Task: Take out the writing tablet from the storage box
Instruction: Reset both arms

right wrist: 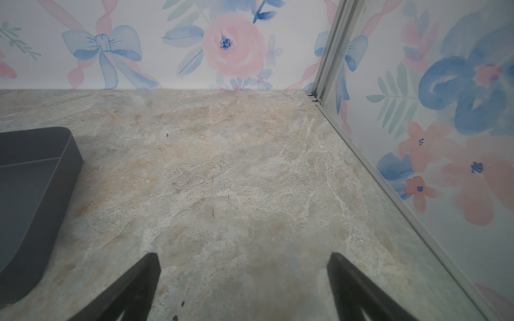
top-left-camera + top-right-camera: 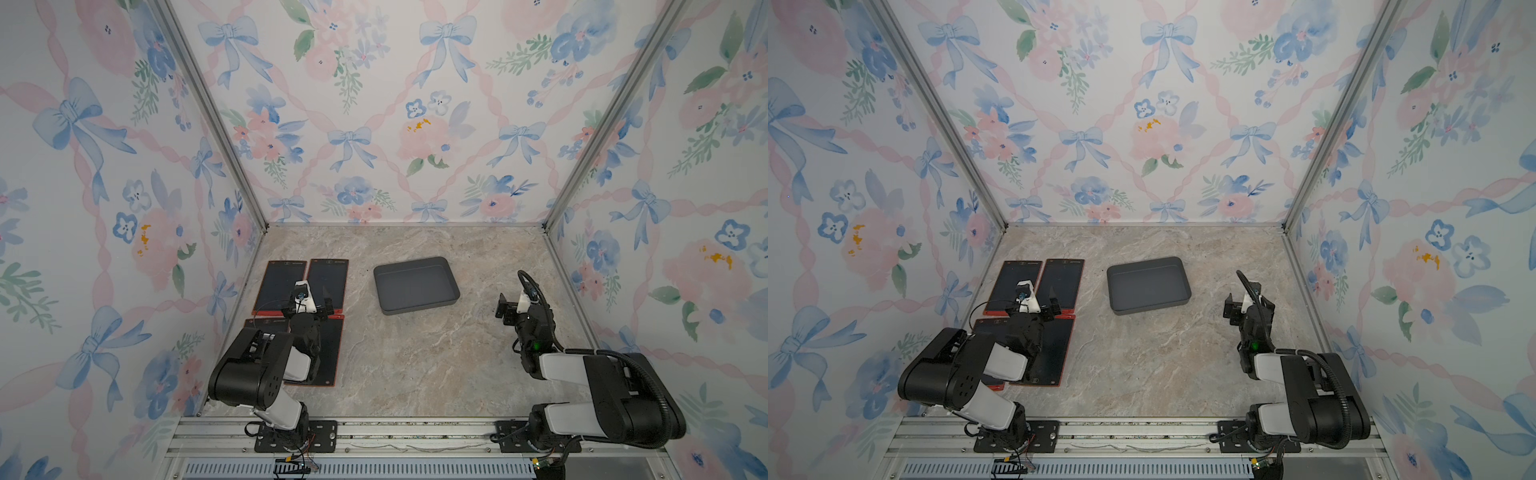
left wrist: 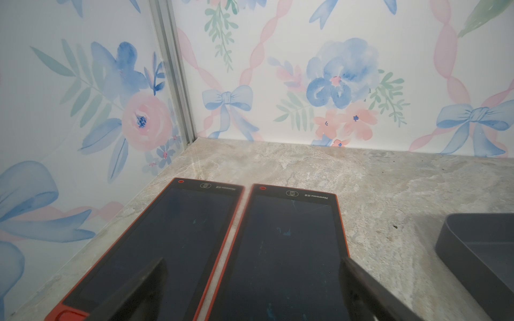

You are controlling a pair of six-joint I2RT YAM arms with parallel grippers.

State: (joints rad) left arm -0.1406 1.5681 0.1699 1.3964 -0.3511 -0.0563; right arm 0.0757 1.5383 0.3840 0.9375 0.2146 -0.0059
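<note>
Left arm (image 2: pixel 253 370) hides most of the two near tablets (image 2: pixel 332 353). Storage box (image 2: pixel 422 306) sits mid-table: dark grey, shallow, rounded corners. Left of it lie the far tablets (image 2: pixel 328 278), red-edged, dark-screened. Left gripper (image 3: pixel 253 259) hovers wide-fingered above them; right gripper (image 1: pixel 243 254) is spread wide too, far right.

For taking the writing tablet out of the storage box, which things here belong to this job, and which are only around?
Belong to the job:
- storage box, with nothing in it
- four writing tablets, flat on the table beside it
- left gripper, open above them
- right gripper, open

Only around:
- flowered walls
- metal rail
</note>
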